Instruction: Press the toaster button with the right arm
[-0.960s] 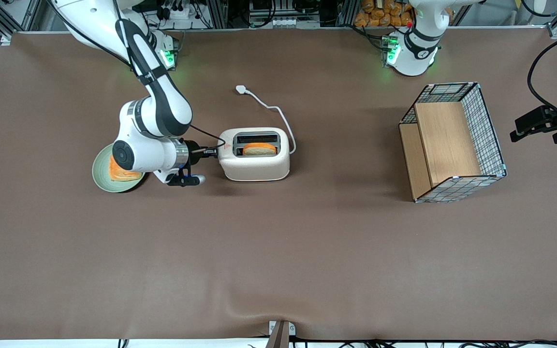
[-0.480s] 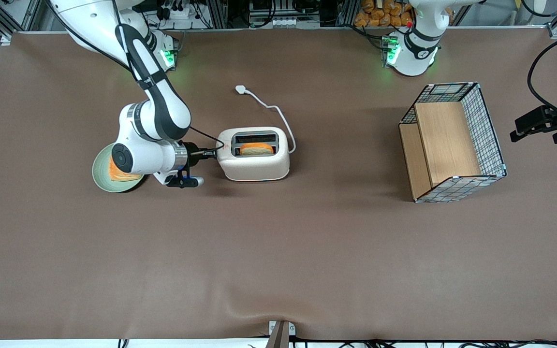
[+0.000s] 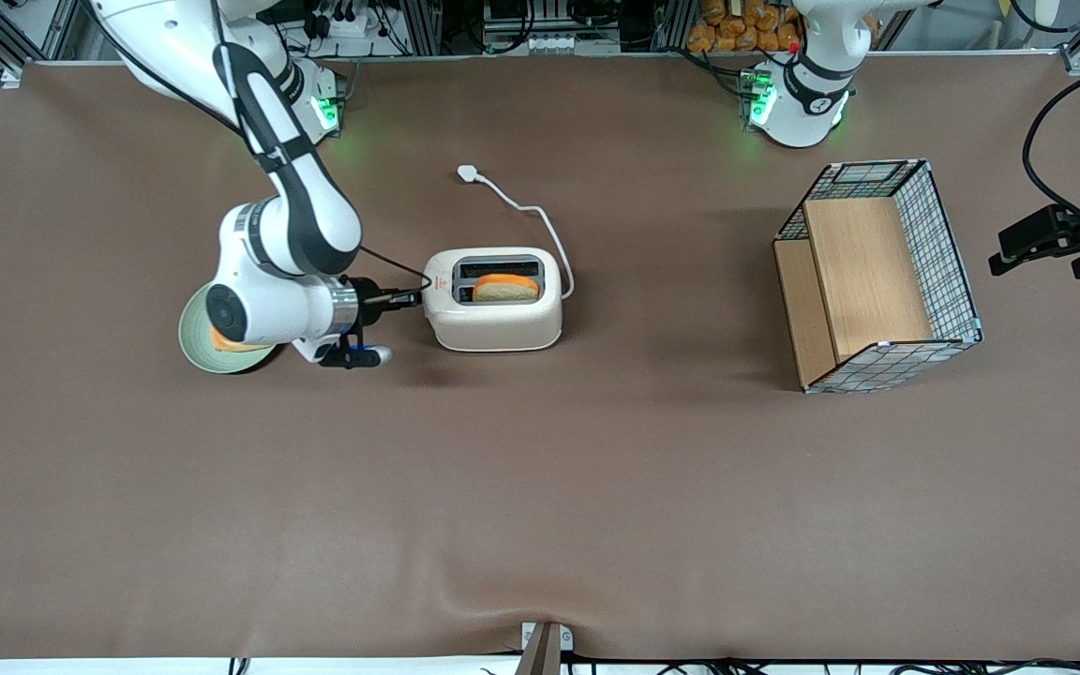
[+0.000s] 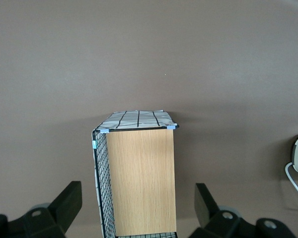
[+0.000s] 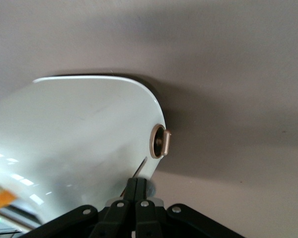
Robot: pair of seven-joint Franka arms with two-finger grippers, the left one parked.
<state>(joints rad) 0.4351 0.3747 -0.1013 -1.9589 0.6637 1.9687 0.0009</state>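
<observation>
The cream-white toaster [image 3: 493, 323] stands mid-table with an orange-crusted toast slice [image 3: 505, 287] in the slot nearer the front camera. Its cord runs to a white plug [image 3: 468, 172]. My right arm reaches in slanting steeply down, and its gripper [image 3: 416, 298] is shut, tips at the toaster's narrow end. In the right wrist view the toaster button [image 5: 162, 141], a round pale knob in a ring, juts from the toaster [image 5: 84, 134]. The shut gripper [image 5: 137, 186] rests against that end beside a thin slit, a short way from the knob. A small grey nub is partly hidden under the tips.
A green plate [image 3: 191, 354] with another toast slice [image 3: 226, 341] lies under the arm's wrist. A wire basket with wooden shelves [image 3: 948, 253] stands toward the parked arm's end; it also shows in the left wrist view [image 4: 139, 188].
The arm's wrist has shifted a little away from the toaster and nearer the front camera. The gripper's tips stay at the toaster's narrow end. The toaster has barely shifted.
</observation>
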